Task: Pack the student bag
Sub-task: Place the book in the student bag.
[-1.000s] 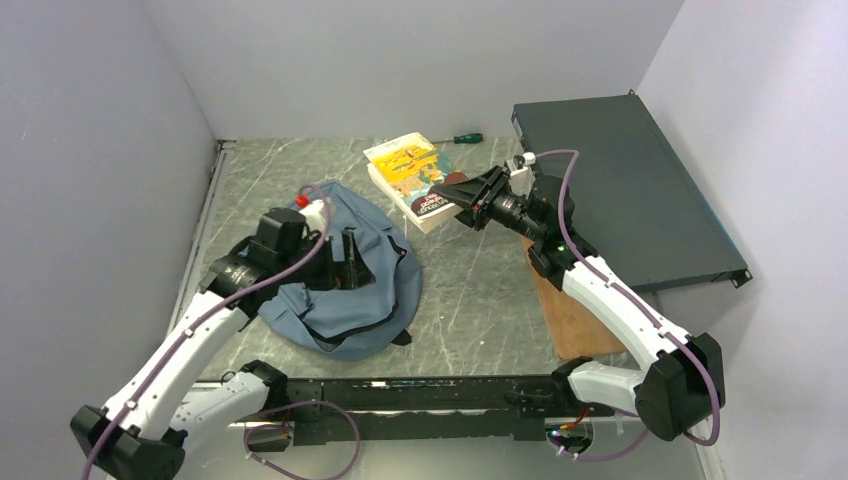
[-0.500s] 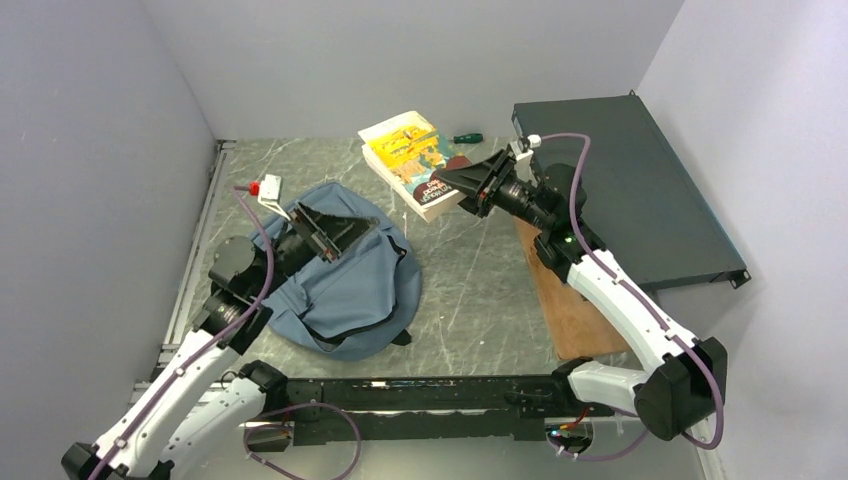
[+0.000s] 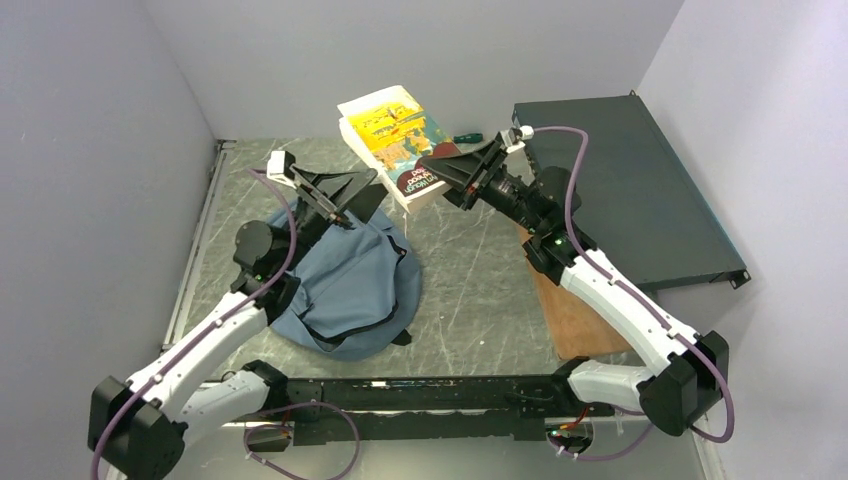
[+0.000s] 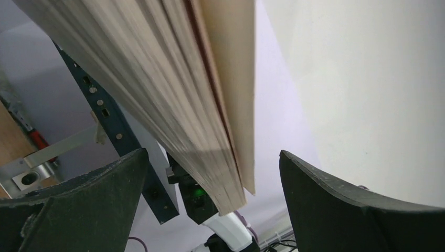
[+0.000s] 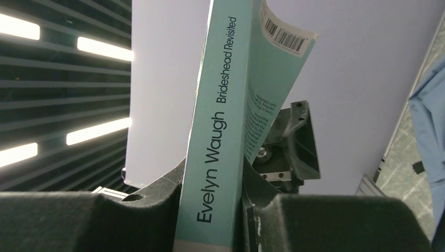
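Observation:
The grey-blue student bag (image 3: 352, 285) lies slumped on the table in front of the left arm; a strip of it also shows in the right wrist view (image 5: 427, 131). My right gripper (image 3: 436, 172) is shut on a paperback book (image 3: 388, 130) and holds it in the air above the table's far middle. In the right wrist view my right gripper (image 5: 210, 212) clamps the book's teal spine (image 5: 218, 121). My left gripper (image 3: 366, 195) is open, raised above the bag's far edge, just left of the book. In the left wrist view the book's page edges (image 4: 194, 105) hang between its wide-apart fingers (image 4: 78, 205), untouched.
A flat dark grey metal box (image 3: 620, 190) lies at the back right. A brown wooden board (image 3: 575, 315) lies under the right arm. A green-handled screwdriver (image 3: 466, 137) lies by the back wall. Grey walls close the table on three sides.
My right gripper has raised the book higher in the air. My left gripper has risen off the bag and swung towards the book.

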